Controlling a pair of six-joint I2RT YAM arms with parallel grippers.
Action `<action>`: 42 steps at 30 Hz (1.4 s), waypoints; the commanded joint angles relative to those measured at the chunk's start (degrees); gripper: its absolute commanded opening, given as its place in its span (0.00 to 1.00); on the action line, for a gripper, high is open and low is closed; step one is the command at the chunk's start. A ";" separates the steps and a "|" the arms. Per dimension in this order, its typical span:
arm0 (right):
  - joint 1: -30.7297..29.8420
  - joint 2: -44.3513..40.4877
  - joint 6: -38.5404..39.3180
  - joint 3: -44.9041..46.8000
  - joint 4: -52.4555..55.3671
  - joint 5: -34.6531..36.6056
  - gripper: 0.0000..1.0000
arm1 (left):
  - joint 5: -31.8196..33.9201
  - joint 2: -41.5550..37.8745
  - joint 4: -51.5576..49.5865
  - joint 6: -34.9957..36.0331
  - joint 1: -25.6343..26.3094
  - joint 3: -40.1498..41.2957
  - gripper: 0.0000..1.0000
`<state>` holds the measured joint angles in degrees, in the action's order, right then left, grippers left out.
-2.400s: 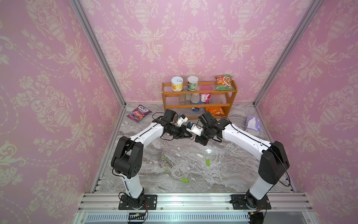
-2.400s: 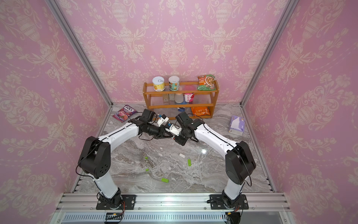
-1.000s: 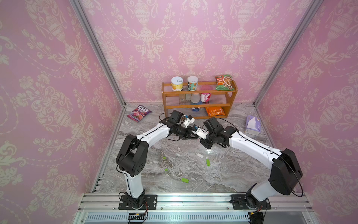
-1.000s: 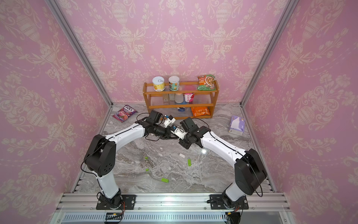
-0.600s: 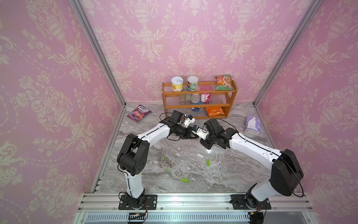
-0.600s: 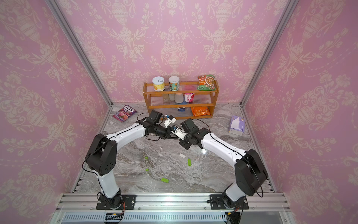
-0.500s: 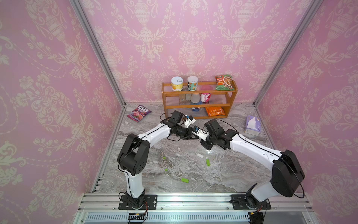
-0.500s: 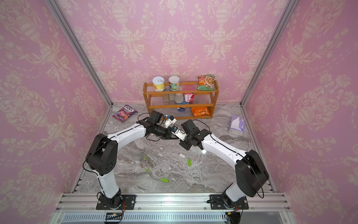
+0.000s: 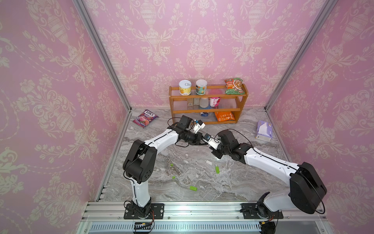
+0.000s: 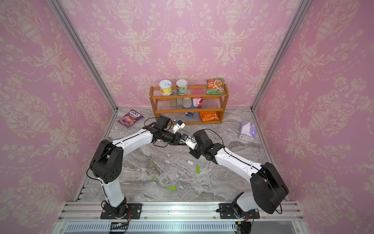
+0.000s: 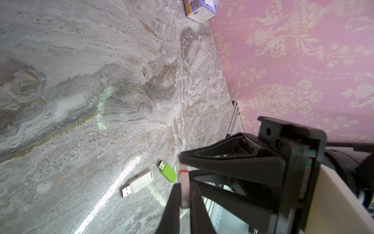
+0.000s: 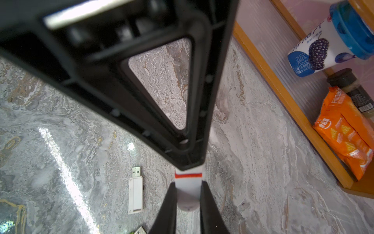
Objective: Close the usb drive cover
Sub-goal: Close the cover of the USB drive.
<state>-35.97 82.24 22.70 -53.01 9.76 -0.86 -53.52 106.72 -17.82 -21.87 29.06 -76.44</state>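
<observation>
Status: white drive (image 12: 188,197) is off the table (image 11: 81,60), pinched from both ends.
- left gripper (image 11: 184,188): jaws pressed almost together on the drive's wide faces.
- right gripper (image 12: 188,186): jaws clamped on the thin side edges of the rounded end.
- the drive's red band sits in the short bare stretch between the two sets of jaws.

Progress: no metal plug shows in that stretch, so I'd judge the cover is on or nearly on. Can't tell whether it's fully seated, because the left fingers hide the far side of the band. Can't tell which end is the cover either. Probably left to do: a last push along the drive's axis if a gap remains, then let go.

Pose: left arm (image 9: 159,139) and right arm (image 9: 267,162) both reach in ahead of the shelf (image 9: 171,105), with the fingertips meeting tip to tip above the table.

Below the jaws, a spare white drive (image 11: 137,183) and a green drive (image 11: 167,171) lie on the table with plugs exposed, neither touched.
</observation>
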 commanded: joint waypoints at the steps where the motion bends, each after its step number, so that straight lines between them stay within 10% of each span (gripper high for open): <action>1: 0.04 -2.17 -2.29 -4.86 -28.06 -3.29 0.00 | -12.94 1.83 -9.31 1.84 8.11 0.25 0.08; 28: 0.13 0.39 -2.68 -10.90 -25.10 -9.87 0.00 | -7.84 0.07 -16.90 7.93 10.52 -1.16 0.18; 42: 2.86 1.07 -3.44 -8.06 -13.82 -6.78 0.00 | -2.69 -8.73 -15.70 4.65 -0.05 1.73 0.27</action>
<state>-34.87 83.85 20.93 -61.04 0.82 -9.89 -55.35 99.74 -27.99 -17.65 30.81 -76.64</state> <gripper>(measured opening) 0.178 0.265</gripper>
